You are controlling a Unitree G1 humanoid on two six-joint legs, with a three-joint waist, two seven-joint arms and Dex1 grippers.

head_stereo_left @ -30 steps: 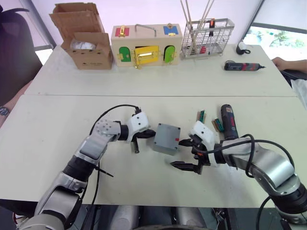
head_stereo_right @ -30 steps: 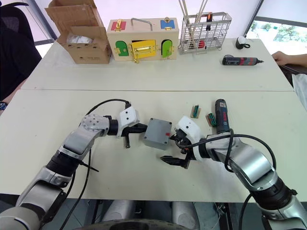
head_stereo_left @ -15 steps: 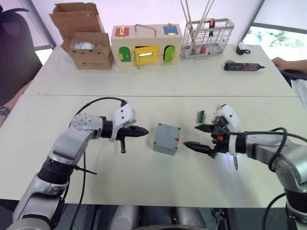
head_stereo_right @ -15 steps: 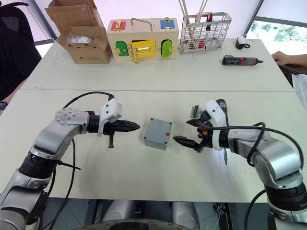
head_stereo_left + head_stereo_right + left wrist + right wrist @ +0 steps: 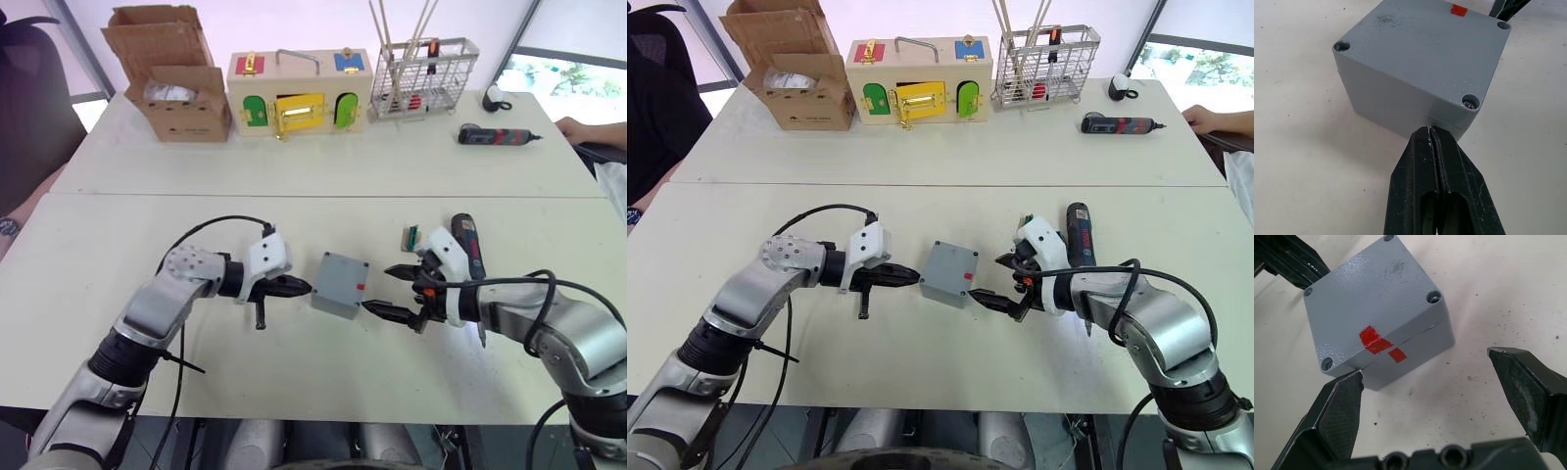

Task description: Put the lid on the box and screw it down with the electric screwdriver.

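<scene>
No legible text, numbers or brand names in any view. Cardboard box (image 5: 174, 90), left of the wooden box (image 5: 298, 92): faint dark print on its front face, too small to read. Grey box (image 5: 1378, 313): only mark is a red patch (image 5: 1382, 346) across the lid seam, no writing on it.

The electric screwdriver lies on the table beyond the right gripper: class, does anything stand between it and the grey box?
Yes: the right gripper itself, fingers open, sits between the electric screwdriver and the box. A small green connector piece also lies close beside the screwdriver. Otherwise the table between them is bare.
</scene>
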